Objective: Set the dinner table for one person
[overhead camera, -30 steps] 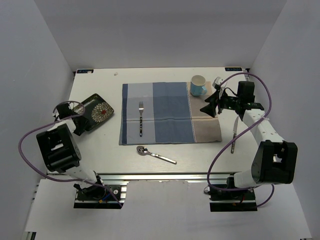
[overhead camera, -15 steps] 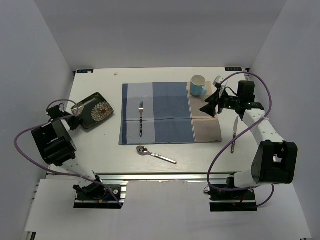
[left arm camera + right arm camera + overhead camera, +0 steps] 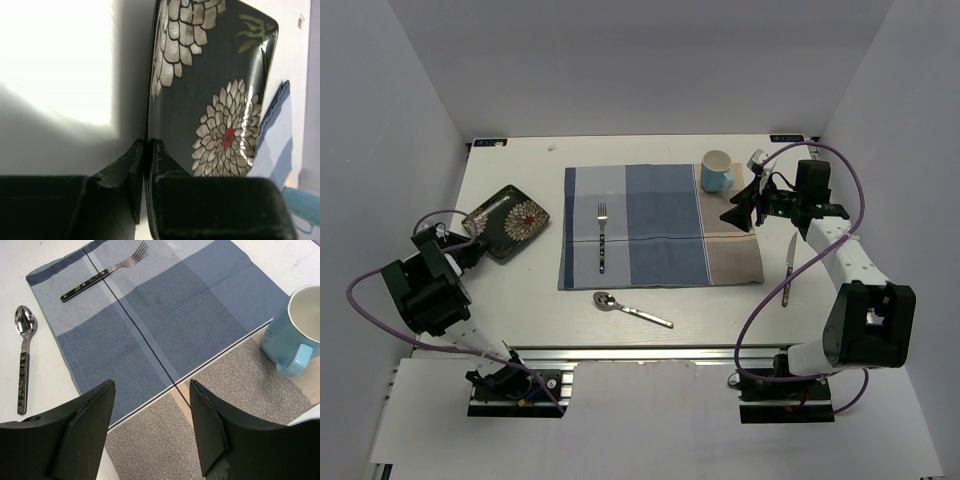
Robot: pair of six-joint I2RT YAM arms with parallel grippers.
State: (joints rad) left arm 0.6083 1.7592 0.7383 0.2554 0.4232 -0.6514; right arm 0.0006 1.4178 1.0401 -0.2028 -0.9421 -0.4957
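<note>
The dinner table (image 3: 720, 300) carried 1 placemat (image 3: 660, 225), 1 fork (image 3: 602, 240), 1 spoon (image 3: 632, 310), 1 knife (image 3: 788, 270), 1 mug (image 3: 716, 172) and 1 plate (image 3: 510, 222), with 2 arms reaching in from the railed near edge. The white tabletop filled the floor of the white-walled enclosure, and the blue-and-beige checked placemat lay at its middle. The fork lay on the left part of the placemat, tines toward the far edge. The spoon lay on bare tabletop between the placemat's near edge and the rail. The knife lay on bare tabletop just beside the placemat's right edge. The light blue mug stood upright at the placemat's far right corner. The dark plate with white flowers sat near the left edge of the tabletop.

The left gripper (image 3: 148, 150) was clenched on the plate's rim, 1 finger on each face. The right gripper (image 3: 150, 390) hung released above the beige right part of the placemat, near the mug, with nothing between its fingers.

A purple cable looped across the knife in the top view. The left wrist view cut off the plate's near end behind the fingers, and whether the plate was off the tabletop could not be told. The right wrist view cut the mug at its edge
</note>
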